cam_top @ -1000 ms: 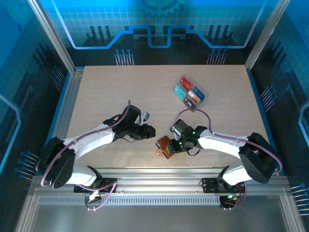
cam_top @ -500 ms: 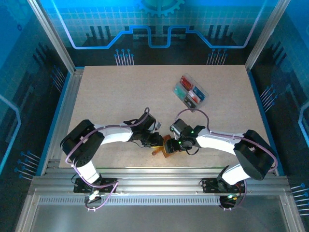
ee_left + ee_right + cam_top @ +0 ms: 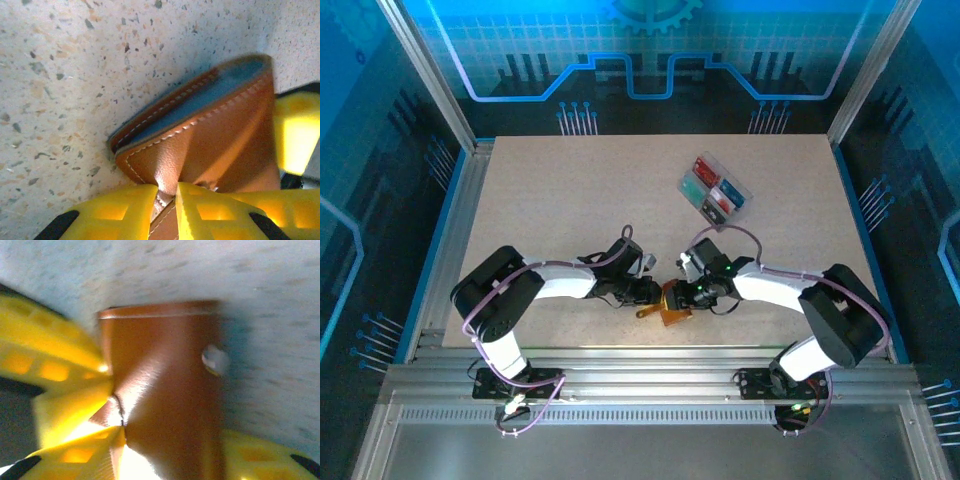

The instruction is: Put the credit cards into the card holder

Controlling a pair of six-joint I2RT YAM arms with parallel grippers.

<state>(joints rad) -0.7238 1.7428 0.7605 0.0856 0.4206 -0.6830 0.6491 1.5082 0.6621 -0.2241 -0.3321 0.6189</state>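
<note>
The brown leather card holder (image 3: 672,304) lies near the table's front edge, between my two grippers. My left gripper (image 3: 648,292) meets it from the left. In the left wrist view the left gripper (image 3: 167,192) is shut, pinching a stitched flap of the card holder (image 3: 215,135), whose grey-blue lining shows. My right gripper (image 3: 692,293) comes from the right. In the blurred right wrist view the card holder (image 3: 165,370) spans the gap between the right gripper's (image 3: 170,460) yellow fingers (image 3: 65,455), snap stud (image 3: 214,360) on its edge. The credit cards (image 3: 717,207) lie in a clear tray.
The clear compartment tray (image 3: 702,180) sits at the back right, well away from both arms. A metal rail (image 3: 640,365) runs along the table's front edge just in front of the card holder. The left half of the tabletop (image 3: 540,200) is bare.
My left arm swung right and took hold of the card holder's flap. My right gripper widened, then narrowed on the card holder again, which shifted slightly right.
</note>
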